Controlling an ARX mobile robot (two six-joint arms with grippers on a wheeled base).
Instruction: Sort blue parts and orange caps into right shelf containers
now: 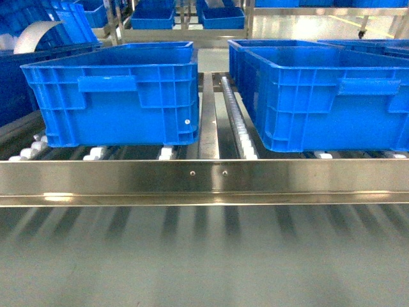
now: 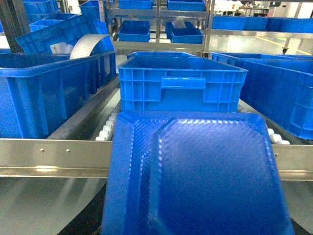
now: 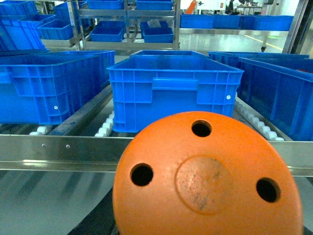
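Orange cap (image 3: 208, 178) and blue part (image 2: 195, 176) fill wrist views — jaws hidden.

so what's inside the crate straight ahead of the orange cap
Cannot tell: the blue crate behind the orange cap shows only its front wall and rim; its inside is hidden. Another crate sits behind it.

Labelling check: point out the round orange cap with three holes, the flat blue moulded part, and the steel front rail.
Round orange plastic cap (image 3: 205, 181), right wrist view, central raised disc.
Flat blue moulded part (image 2: 205, 181), left wrist view, textured middle panel.
Steel front rail (image 1: 128, 178), head view, front face.
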